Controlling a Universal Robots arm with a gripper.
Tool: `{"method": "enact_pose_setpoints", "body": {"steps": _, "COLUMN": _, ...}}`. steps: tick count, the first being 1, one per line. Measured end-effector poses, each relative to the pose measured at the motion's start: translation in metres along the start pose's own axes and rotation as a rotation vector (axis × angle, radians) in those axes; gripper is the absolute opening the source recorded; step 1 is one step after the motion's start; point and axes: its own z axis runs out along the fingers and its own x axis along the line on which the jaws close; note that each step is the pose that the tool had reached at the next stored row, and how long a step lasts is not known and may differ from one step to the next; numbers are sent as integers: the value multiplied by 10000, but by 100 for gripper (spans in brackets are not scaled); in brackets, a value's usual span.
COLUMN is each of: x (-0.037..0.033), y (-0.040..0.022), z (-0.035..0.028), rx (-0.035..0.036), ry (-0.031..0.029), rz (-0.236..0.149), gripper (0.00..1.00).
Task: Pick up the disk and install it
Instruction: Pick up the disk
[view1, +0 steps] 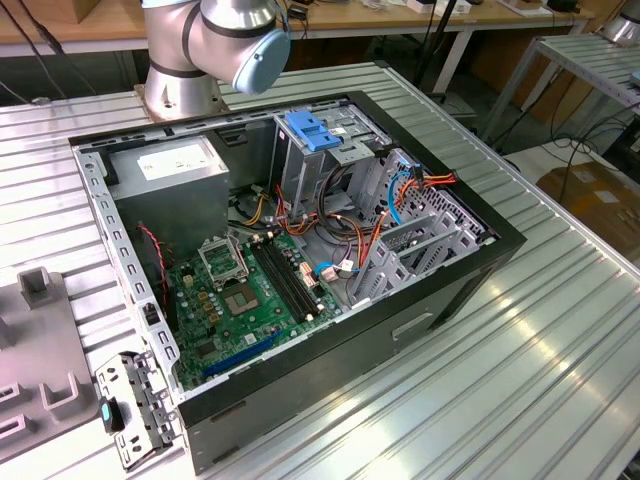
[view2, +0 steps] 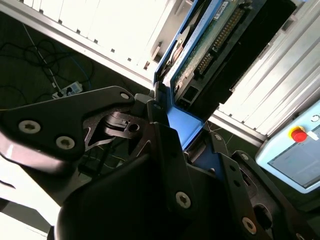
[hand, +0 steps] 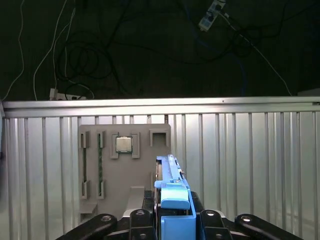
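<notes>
My gripper (hand: 172, 220) is shut on the disk (hand: 170, 175). In the first wrist view the disk stands edge-on between the black fingers (hand: 137, 217), with its blue plastic carrier end (hand: 175, 197) nearest the camera. It hangs above the ribbed metal table (hand: 240, 150). In the second wrist view the disk (view2: 205, 50) shows its green circuit-board side. The blue carrier (view2: 182, 125) is clamped where the gripper (view2: 177, 127) closes. The open computer case (view1: 470, 285) lies on the table in the exterior view.
Inside the case are a tall metal cage with a blue latch (view1: 310, 130), a grey power-supply box (view1: 175, 170) and a green motherboard (view1: 250, 290). A grey fixture plate (hand: 125, 165) holding a chip lies under the gripper. The arm's base (view1: 180, 70) stands behind the case. A pendant with a red button (view2: 298, 134) sits nearby.
</notes>
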Motion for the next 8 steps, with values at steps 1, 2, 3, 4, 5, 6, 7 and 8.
{"method": "enact_pose_setpoints", "body": {"steps": 1, "x": -1, "y": 0, "z": -22, "rx": 0, "ry": 0, "rz": 0, "gripper": 37}}
{"method": "enact_pose_setpoints", "body": {"steps": 2, "x": -1, "y": 0, "z": -41, "rx": 0, "ry": 0, "rz": 0, "gripper": 37}}
{"method": "enact_pose_setpoints", "body": {"steps": 3, "x": -3, "y": 1, "z": -97, "rx": -1, "ry": 0, "rz": 0, "gripper": 37}}
{"method": "enact_pose_setpoints", "body": {"steps": 4, "x": -3, "y": 1, "z": -103, "rx": 0, "ry": 0, "rz": 0, "gripper": 37}}
{"method": "enact_pose_setpoints", "body": {"steps": 5, "x": -3, "y": 1, "z": -103, "rx": 1, "ry": 0, "rz": 0, "gripper": 37}}
{"method": "enact_pose_setpoints", "body": {"steps": 6, "x": -3, "y": 1, "z": -103, "rx": 1, "ry": 0, "rz": 0, "gripper": 37}}
{"method": "enact_pose_setpoints", "body": {"steps": 7, "x": -3, "y": 1, "z": -103, "rx": 0, "ry": 0, "rz": 0, "gripper": 37}}
{"method": "enact_pose_setpoints", "body": {"steps": 8, "x": -3, "y": 1, "z": -103, "rx": 0, "ry": 1, "rz": 0, "gripper": 37}}
